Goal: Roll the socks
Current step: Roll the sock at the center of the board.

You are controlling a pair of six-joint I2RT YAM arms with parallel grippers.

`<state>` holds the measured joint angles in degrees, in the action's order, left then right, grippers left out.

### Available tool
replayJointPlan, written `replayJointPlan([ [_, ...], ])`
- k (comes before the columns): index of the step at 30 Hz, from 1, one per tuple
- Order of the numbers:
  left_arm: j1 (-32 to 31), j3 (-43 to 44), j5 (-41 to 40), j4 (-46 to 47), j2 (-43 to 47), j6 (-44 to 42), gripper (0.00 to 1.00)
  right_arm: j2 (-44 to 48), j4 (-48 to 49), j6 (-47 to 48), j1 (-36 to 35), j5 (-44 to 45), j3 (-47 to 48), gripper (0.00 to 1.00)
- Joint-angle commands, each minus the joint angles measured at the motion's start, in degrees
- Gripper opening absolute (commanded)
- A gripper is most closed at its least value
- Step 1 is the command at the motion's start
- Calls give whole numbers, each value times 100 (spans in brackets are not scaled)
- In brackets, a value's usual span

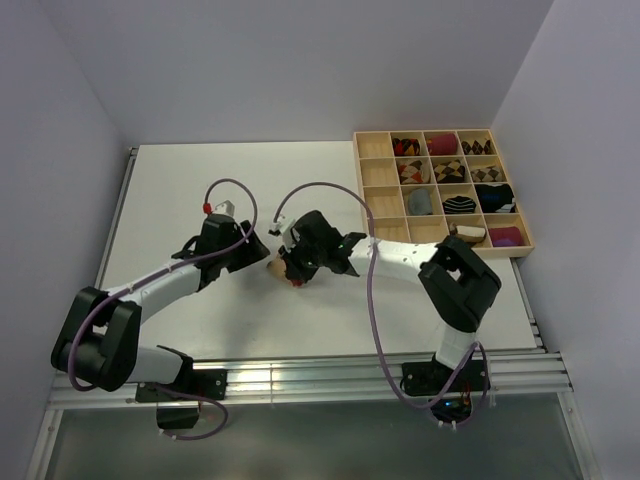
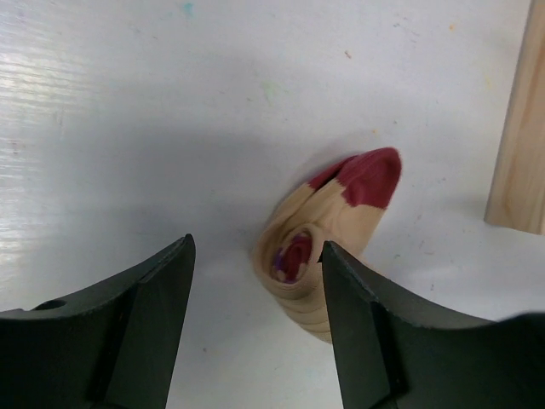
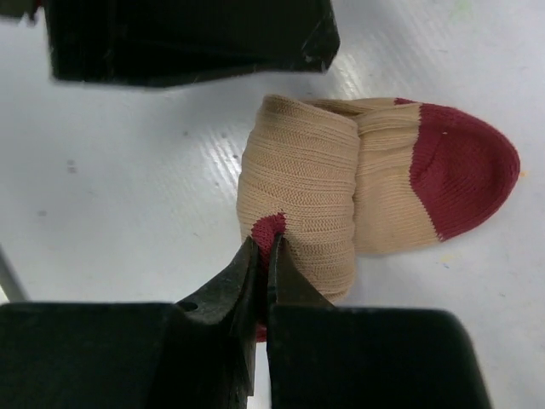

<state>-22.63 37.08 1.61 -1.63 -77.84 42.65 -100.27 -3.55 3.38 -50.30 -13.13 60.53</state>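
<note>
Two arms, the left arm [image 1: 160,285] and the right arm [image 1: 400,258], are reaching in from the near edge of the white tabletop [image 2: 128,102], and we are seeing them meeting near its middle. Closest to us in the right wrist view, the right hand [image 3: 266,247] is pressing its fingers together on a dark-red patch of the beige sock [image 3: 298,187], pinching the fabric at the side of the roll. Most of the sock is sitting wound into a thick ribbed bundle on the tabletop, while its dark-red toe is sticking out unrolled and lying flat. From the other side, the left hand [image 2: 255,256] is hovering with its fingers spread wide. We are looking between them into the spiral end of the roll, where a bit of dark red is showing at the centre. One finger is standing just beside the bundle, though we cannot tell whether it is touching; the other is standing apart from it. Farther back, at the right side of the tabletop, a wooden tray [image 1: 425,132] divided into square compartments is holding many sock bundles, among them a magenta bundle [image 1: 507,237] in its near right corner and a black-and-white striped bundle [image 1: 460,204] one row behind.
</note>
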Motion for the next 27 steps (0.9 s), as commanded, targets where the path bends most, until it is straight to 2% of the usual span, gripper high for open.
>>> replayJointPlan([
  [1,-4,-104,462,505,50,173,66,-255,-514,-599,379,-1322,415,0],
  [5,-4,-359,761,698,225,331,68,-616,-760,-812,757,-2384,748,0],
  [8,-13,-614,920,900,374,480,69,-1064,-1077,-917,978,-2825,1065,0],
  [12,-13,-974,1017,1103,559,630,72,-1521,-833,-1330,1259,-3660,1163,0],
  [19,-22,-1291,1026,1472,753,727,80,-1698,-700,-1796,1585,-4223,1259,0],
  [27,-13,-1177,1078,1894,525,885,81,-1785,-963,-1875,1673,-4400,1549,0],
])
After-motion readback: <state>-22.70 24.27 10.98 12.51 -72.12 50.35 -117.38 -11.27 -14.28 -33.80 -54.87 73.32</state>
